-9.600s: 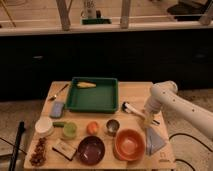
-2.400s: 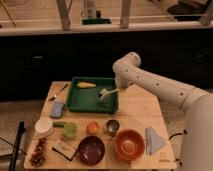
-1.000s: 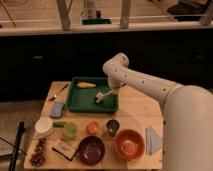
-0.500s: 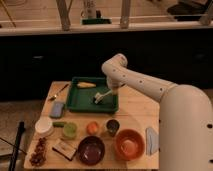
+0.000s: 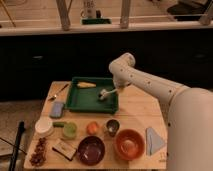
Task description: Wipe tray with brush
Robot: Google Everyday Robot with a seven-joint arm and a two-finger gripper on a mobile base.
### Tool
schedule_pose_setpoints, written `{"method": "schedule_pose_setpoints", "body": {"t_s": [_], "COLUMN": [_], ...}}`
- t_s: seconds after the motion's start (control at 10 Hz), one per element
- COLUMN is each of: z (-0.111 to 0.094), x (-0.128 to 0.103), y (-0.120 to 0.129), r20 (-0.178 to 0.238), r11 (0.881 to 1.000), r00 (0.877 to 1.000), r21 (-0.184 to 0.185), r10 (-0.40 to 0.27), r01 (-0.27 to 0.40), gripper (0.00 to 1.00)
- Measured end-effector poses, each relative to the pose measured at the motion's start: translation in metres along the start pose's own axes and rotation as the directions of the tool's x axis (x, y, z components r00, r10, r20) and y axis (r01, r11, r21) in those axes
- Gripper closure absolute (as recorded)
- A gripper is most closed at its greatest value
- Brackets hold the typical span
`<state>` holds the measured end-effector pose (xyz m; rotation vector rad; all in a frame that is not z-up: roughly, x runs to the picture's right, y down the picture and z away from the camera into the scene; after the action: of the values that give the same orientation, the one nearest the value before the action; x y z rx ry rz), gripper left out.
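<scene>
Change since earlier: the arm has swung from the right side of the counter (image 5: 135, 107) to the far middle, carrying the brush (image 5: 109, 93) with it; over the last half second the brush head has shifted right and slightly back inside the tray (image 5: 82, 101).
Gripper: the gripper (image 5: 119, 88) sits above the tray's right edge, closed on the handle end of the brush.
Brush location: over the right part of the tray, head down near the floor of the tray; contact with the floor cannot be confirmed.
Brush axis: long axis runs diagonally, handle up and to the right at the gripper, whitish head down and to the left.
Tray: dark green, on the far middle of the counter, long sides running left to right.
Tray contents: a yellowish item (image 5: 86, 85) lies by the far wall, well apart from the brush head.
Left of tray: a blue-grey sponge (image 5: 57, 109) just beside the near-left corner; a thin utensil (image 5: 58, 93) farther back.
Near row: white bowl (image 5: 44, 126), green cup (image 5: 69, 130), orange item (image 5: 92, 128), metal cup (image 5: 112, 126), purple bowl (image 5: 91, 149), orange bowl (image 5: 130, 144).
</scene>
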<state>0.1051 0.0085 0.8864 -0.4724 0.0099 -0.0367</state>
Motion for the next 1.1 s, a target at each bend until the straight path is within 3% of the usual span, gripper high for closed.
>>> {"method": "schedule_pose_setpoints", "body": {"t_s": [0.2,0.4,0.6,0.7,0.9,1.1], "z": [0.001,0.004,0.002,0.001,-0.002,-0.002], "x": [0.007,-0.001,-0.019,-0.039,-0.061,-0.082], "y": [-0.016,-0.037,-0.043,-0.047,-0.041,-0.023], "r20": [-0.012,-0.015,-0.016,-0.012,-0.014,-0.010], "r11": [1.000,1.000,0.998,0.994,0.979,0.946], "r00": [1.000,1.000,0.998,0.994,0.979,0.946], "r21": [0.006,0.010,0.005,0.007,-0.004,-0.021], "r10": [0.017,-0.009,-0.056,-0.110,-0.204,-0.325], "r01": [-0.017,0.009,0.056,0.110,0.204,0.325], "gripper": [1.00,1.00,1.00,1.00,1.00,1.00]}}
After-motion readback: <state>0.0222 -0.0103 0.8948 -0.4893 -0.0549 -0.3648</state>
